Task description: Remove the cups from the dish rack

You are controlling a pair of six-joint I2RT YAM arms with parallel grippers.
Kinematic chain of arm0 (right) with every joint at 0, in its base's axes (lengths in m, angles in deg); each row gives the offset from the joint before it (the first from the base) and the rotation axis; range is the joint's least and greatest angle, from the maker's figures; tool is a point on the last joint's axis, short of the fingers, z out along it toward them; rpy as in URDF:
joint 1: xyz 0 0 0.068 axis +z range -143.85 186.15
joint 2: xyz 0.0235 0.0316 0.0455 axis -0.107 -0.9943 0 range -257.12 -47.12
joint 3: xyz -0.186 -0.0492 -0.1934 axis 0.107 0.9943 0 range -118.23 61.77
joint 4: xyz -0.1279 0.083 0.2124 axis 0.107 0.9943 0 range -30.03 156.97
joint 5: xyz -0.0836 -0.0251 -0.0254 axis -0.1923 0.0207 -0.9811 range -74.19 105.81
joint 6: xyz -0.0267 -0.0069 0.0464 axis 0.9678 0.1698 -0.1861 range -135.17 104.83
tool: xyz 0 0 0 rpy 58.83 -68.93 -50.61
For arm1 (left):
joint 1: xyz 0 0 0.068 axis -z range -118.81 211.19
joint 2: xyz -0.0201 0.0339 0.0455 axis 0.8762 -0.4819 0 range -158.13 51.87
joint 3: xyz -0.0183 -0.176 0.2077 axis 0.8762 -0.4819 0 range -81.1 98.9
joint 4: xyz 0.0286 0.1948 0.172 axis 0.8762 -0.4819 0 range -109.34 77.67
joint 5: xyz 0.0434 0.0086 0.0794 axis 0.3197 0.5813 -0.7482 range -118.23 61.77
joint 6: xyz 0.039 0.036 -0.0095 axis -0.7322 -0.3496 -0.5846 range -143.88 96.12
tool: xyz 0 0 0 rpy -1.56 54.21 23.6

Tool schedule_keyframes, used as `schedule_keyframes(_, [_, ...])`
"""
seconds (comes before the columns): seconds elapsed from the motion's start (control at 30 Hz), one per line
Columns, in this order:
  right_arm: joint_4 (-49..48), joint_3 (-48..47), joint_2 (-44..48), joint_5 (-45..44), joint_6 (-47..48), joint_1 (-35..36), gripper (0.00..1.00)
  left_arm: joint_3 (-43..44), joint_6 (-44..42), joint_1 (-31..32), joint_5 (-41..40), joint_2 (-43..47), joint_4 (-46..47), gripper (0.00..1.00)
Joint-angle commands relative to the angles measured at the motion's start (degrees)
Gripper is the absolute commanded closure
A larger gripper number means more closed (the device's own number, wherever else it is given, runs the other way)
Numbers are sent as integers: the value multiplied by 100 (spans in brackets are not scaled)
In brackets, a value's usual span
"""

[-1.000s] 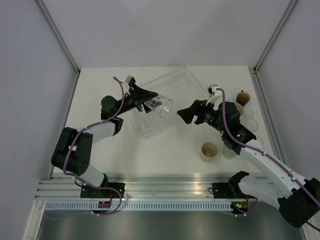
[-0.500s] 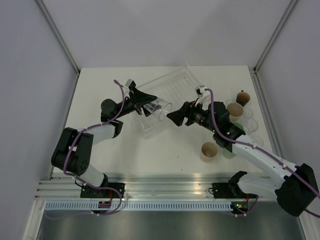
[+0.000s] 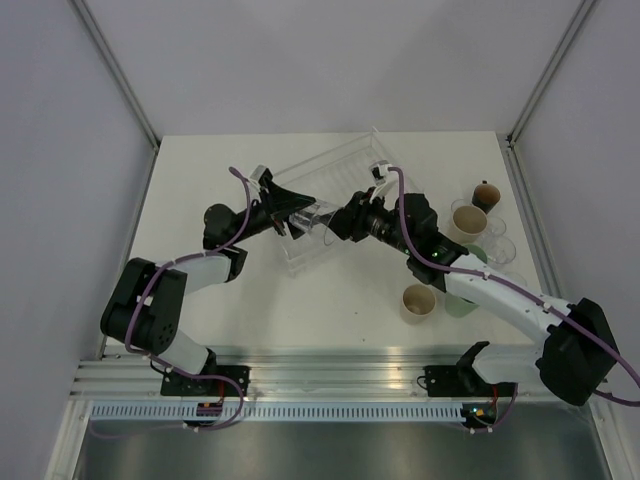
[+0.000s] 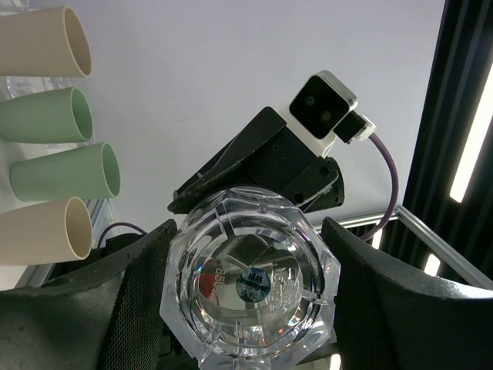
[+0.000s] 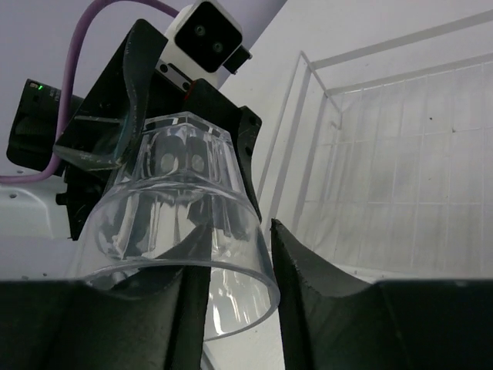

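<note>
A clear cup [image 3: 316, 216] hangs on its side over the white wire dish rack [image 3: 352, 170]. My left gripper [image 3: 298, 211] is shut on it near its base. In the left wrist view its faceted bottom [image 4: 250, 281] sits between the two fingers [image 4: 142, 304]. My right gripper [image 3: 334, 222] has reached the cup's mouth from the right. In the right wrist view the cup [image 5: 173, 193] shows one finger inside its rim and the other finger [image 5: 308, 270] just outside the wall. A visible gap remains inside, so the right gripper [image 5: 235, 258] is open.
Several cups stand on the table at the right: a tan one [image 3: 418, 301], a mint green one [image 3: 458, 305], a beige one [image 3: 468, 219] and a small dark brown cup [image 3: 487, 193]. The left wrist view shows beige [image 4: 46, 42] and green cups [image 4: 62, 169] at its left edge.
My right arm has swung left from beside the rack to the clear cup's mouth, and its jaws have narrowed around the rim. The left gripper has kept its hold, shifting slightly.
</note>
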Motion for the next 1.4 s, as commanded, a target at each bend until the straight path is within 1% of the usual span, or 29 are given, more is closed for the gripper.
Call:
schedule_keyframes(0.0, [-447,-353,-188,-94,-38,103,60,-122,122,136,-49,203,406,98])
schedule_keyframes(0.03, [-464,-344,-206,-94,-47,130,63,-131,131,154,-50,203,415,98])
schedule_keyframes(0.07, [-482,-335,-215,-94,-56,165,73,-148,131,172,-67,211,432,98])
schedule_keyframes(0.13, [-500,-300,-206,-94,-65,182,81,-166,131,181,-76,203,432,98])
schedule_keyframes(0.17, [-491,-291,-197,-94,-56,200,90,-175,131,198,-76,194,432,98])
schedule_keyframes(0.23, [-447,-265,-162,-129,-47,218,98,-166,131,207,-93,185,441,98])
schedule_keyframes(0.27, [-430,-256,-136,-138,-38,226,99,-166,122,224,-111,185,441,98])
schedule_keyframes(0.37, [-368,-212,-74,-155,-12,227,99,-175,79,233,-146,176,441,98])
schedule_keyframes(0.4, [-342,-195,-48,-155,-3,235,99,-175,52,233,-155,176,441,96])
schedule_keyframes(0.43, [-324,-186,-39,-155,6,227,99,-183,43,233,-155,176,441,90])
schedule_keyframes(0.47, [-341,-168,22,-155,-3,235,99,-175,43,242,-155,176,441,81])
schedule_keyframes(0.5, [-341,-116,57,-164,-3,227,99,-183,8,242,-164,185,441,62])
schedule_keyframes(0.57, [-350,-89,162,-164,-3,235,99,-192,-18,242,-173,176,432,45])
schedule_keyframes(0.6, [-324,-54,207,-173,-3,227,99,-201,-53,242,-199,168,432,18])
schedule_keyframes(0.63, [-307,-37,242,-182,-3,235,99,-201,-53,242,-208,167,432,2])
schedule_keyframes(0.67, [-280,-10,321,-182,14,235,99,-210,-80,233,-208,150,450,0])
schedule_keyframes(0.83, [-140,157,698,-243,23,235,99,-131,16,233,-313,-148,774,0])
schedule_keyframes(0.93, [71,236,953,-331,76,227,99,-78,297,216,-418,-385,1284,0])
schedule_keyframes(1.0, [491,262,1216,-514,181,227,99,-8,604,120,-576,-727,1906,0])
schedule_keyframes(1.03, [493,262,1314,-516,225,227,99,-8,606,84,-577,-729,1909,0])
schedule_keyframes(1.07, [815,254,1410,-751,269,227,99,45,667,58,-612,-860,2109,0])
schedule_keyframes(1.13, [1291,166,1648,-1103,444,227,99,89,667,-21,-603,-931,2172,0])
schedule_keyframes(1.17, [1937,-8,1701,-1583,489,227,99,106,563,-48,-577,-931,2181,0])
schedule_keyframes(1.23, [2626,-264,1762,-2087,611,227,99,124,404,-118,-498,-870,2015,0])
schedule_keyframes(1.27, [3290,-587,1711,-2376,656,227,99,124,195,-136,-411,-826,1927,0])
schedule_keyframes(1.3, [3706,-816,1623,-2492,708,218,99,142,62,-153,-349,-695,1631,0])
schedule_keyframes(1.33, [4163,-1097,1239,-2580,761,166,99,159,-96,-162,-270,-624,1445,0])
schedule_keyframes(1.37, [5072,-1657,1001,-2625,779,104,99,194,-454,-162,-156,-510,1182,0])
